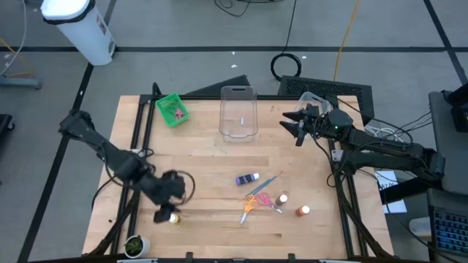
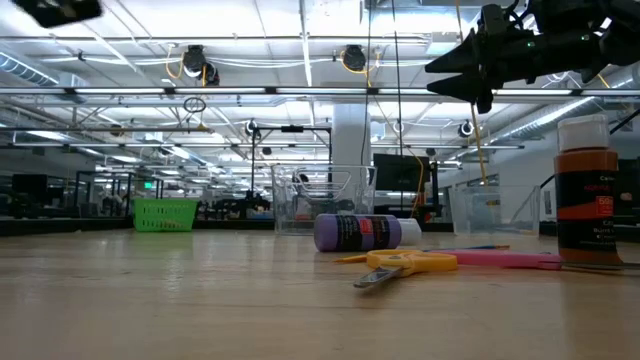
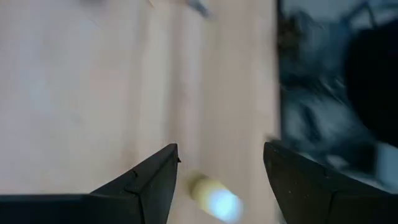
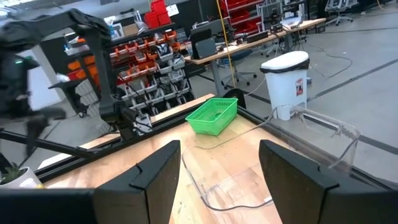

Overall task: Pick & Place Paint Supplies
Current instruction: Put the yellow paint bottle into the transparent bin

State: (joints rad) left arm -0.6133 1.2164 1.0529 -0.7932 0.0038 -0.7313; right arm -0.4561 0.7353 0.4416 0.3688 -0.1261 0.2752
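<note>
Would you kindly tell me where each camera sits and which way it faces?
High view: overhead, straight down; both arms, left pincer above the yellow bottle.
Low view: tabletop level, facing the purple bottle; right pincer overhead.
Left wrist view: looks down past open fingers at the yellow bottle.
Right wrist view: faces the green bin; open fingers.
Shared: high and low views show the purple bottle.

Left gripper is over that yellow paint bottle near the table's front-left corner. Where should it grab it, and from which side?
Grip the yellow paint bottle across its round body, coming straight down from above. It looks to be lying on its side on the bare table with nothing beside it, and the left gripper is open, its fingers well above the bottle.
</note>
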